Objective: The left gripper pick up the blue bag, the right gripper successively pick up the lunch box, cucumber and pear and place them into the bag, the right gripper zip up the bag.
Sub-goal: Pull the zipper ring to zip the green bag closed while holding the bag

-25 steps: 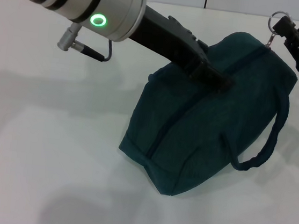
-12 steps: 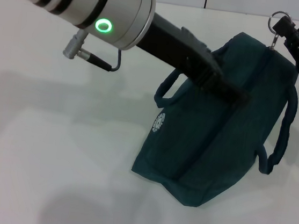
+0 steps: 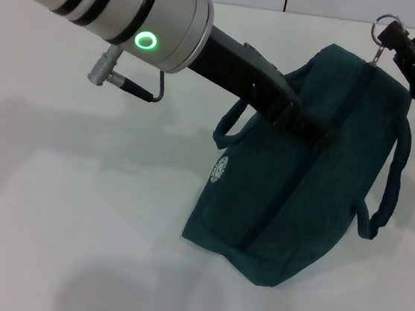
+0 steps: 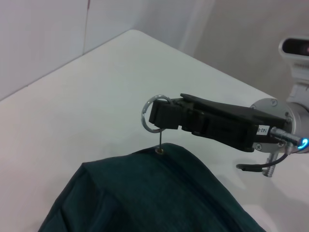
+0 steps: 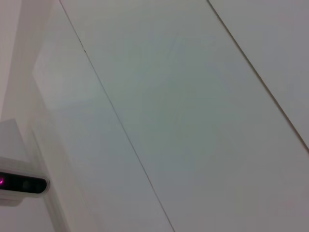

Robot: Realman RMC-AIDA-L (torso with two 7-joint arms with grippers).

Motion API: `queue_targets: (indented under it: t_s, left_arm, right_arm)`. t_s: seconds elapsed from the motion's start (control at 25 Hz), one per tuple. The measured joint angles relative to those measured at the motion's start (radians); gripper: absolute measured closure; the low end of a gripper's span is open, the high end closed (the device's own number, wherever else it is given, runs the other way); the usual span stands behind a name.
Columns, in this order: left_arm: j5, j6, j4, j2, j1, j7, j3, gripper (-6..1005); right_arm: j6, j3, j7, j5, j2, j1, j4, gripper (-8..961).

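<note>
Left tool [image 3: 312, 126] open over the blue bag's [image 3: 300, 196] top — right tool [image 4: 157, 116] pinching the ring zipper pull [image 4: 153, 114], bag zipped on the table [image 3: 74, 208].

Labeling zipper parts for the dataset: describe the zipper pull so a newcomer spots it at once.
Find the blue bag on the white table. At the bag's far top end, by the right gripper, a thin pin rises from the fabric to the zipper pull. It is a silver ring, the only bare metal on the bag, pinched in that black claw.
</note>
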Motion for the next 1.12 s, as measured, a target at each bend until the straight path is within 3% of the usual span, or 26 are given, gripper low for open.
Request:
queue_targets:
  t_s: [0.24,0.64,1.12]
  left_arm:
    - [0.020,-0.001,-0.034,0.000,-0.007,-0.015,0.004,117]
    - [0.020,-0.033,-0.074,0.004,0.002,0.041,0.000,266]
    - [0.000,-0.026,-0.129,0.005,-0.017,0.107,-0.020,712]
  right_arm:
    - [0.007,0.000,0.001,0.000,0.000,0.000,0.001,948]
    - [0.008,0.000,0.004,0.000,0.000,0.000,0.002,947]
    - [0.009,0.001,0.015,0.000,0.000,0.000,0.002,948]
